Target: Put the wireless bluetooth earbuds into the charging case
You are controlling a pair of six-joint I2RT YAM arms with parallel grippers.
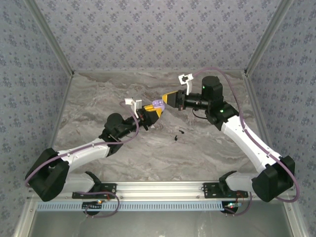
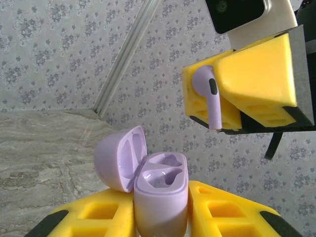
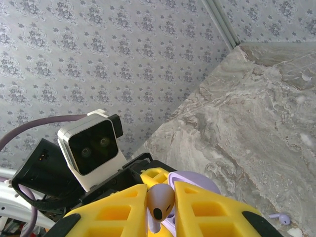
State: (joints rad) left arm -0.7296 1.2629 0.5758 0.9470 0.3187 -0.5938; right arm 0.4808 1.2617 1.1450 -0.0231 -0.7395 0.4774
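Earbuds of pale lavender show in two places. One lavender earbud (image 2: 213, 98) is pinched between the yellow pads of the right gripper (image 2: 217, 89), its bulb tucked into the jaws and its stem pointing down. In the right wrist view the same lavender earbud (image 3: 159, 202) sits in the narrow gap of the right gripper (image 3: 160, 190). A second earbud (image 3: 280, 218) lies loose on the marbled counter (image 3: 256, 108), near the lower right corner of that view.

The charging case (image 2: 160, 197), also lavender, stands upright in the left gripper (image 2: 160, 207), whose jaws are closed against its two sides. Its lid (image 2: 118, 155) is swung open to the left, and both wells inside are bare. The held earbud hangs above and to the right of the open case, apart from it.

From above, the left gripper (image 1: 150, 111) and the right gripper (image 1: 168, 98) face each other over the middle of the counter (image 1: 98, 98), with the charging case (image 1: 157, 104) between them. Two small dark specks (image 1: 176, 137) lie on the counter just in front of the grippers. They are too small to name with certainty, though neither is the loose earbud.
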